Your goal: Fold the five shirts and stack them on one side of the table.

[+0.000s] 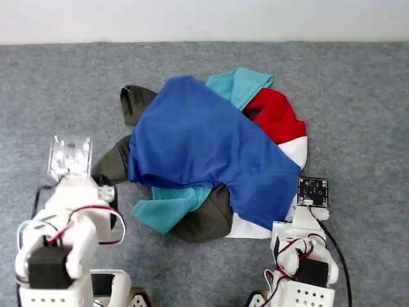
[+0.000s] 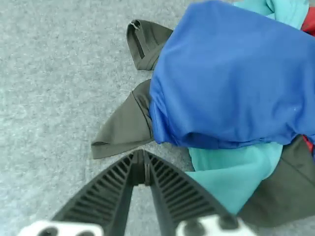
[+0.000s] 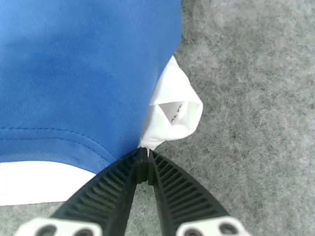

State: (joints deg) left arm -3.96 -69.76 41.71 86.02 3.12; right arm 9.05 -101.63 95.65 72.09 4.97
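Shirts lying heaped mid-bench, blue shirt topping the pile. Left end effector hovering, fingers pressed together, just beside the olive shirt. Right end effector likewise pinched together, sitting at the edge of the white shirt. Grey, felt-like bench surface running up to a white wall.

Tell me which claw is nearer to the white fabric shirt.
Right. The right claw sits at the edge of the white fabric shirt; the left claw is farther off, by a sleeve of the olive fabric shirt.
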